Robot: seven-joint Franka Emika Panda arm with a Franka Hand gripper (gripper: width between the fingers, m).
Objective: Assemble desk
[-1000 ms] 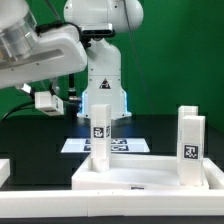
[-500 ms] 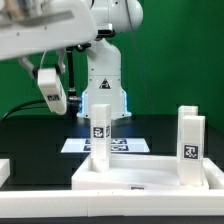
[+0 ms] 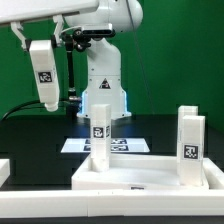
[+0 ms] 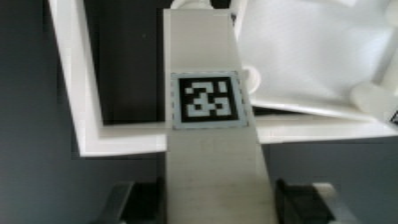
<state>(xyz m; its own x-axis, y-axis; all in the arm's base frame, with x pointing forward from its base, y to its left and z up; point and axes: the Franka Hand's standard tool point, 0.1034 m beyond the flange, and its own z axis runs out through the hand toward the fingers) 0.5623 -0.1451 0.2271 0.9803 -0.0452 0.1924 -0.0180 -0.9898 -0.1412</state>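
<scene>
The desk top lies flat at the front of the exterior view. Three white legs stand upright on it, one at its back left and two at its right, each with a marker tag. A fourth tagged leg hangs roughly upright in the air at the exterior view's upper left, well above the table. In the wrist view my gripper is shut on this leg, a dark finger on each side. White desk parts lie beyond it.
The marker board lies on the black table behind the desk top. The robot's white base stands at the back. Another white part shows at the exterior view's left edge. A white L-shaped rim lies below the held leg.
The arm has swung up. The held leg turned from lying tilted by the arm to hanging nearly upright, tag facing the camera.
</scene>
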